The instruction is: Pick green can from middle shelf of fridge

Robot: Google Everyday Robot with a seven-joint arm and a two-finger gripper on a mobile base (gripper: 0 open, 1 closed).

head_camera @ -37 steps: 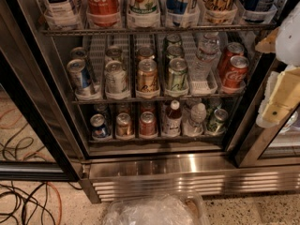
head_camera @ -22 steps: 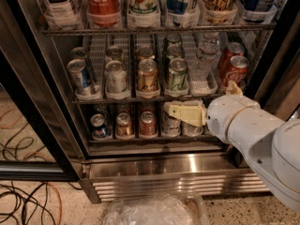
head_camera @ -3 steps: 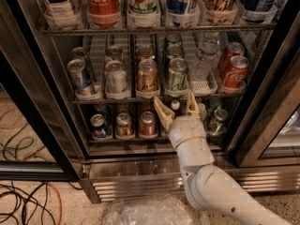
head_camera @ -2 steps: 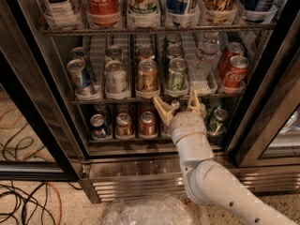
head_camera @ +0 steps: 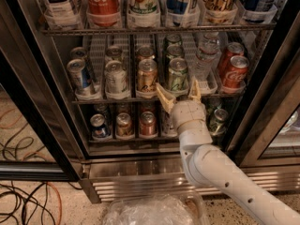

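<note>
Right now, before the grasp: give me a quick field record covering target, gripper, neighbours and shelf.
target: green can, upright, at the front of its lane
support: middle shelf, wire rack with white lane dividers
effector: gripper, open, fingertips at the shelf's front edge just below the target, one to each side, not closed on it
image-left neighbour: gold-tan can
image-right neighbour: clear bottle
far right lane: red Coca-Cola can
enclosure: fridge, arm coming in from lower right
</note>
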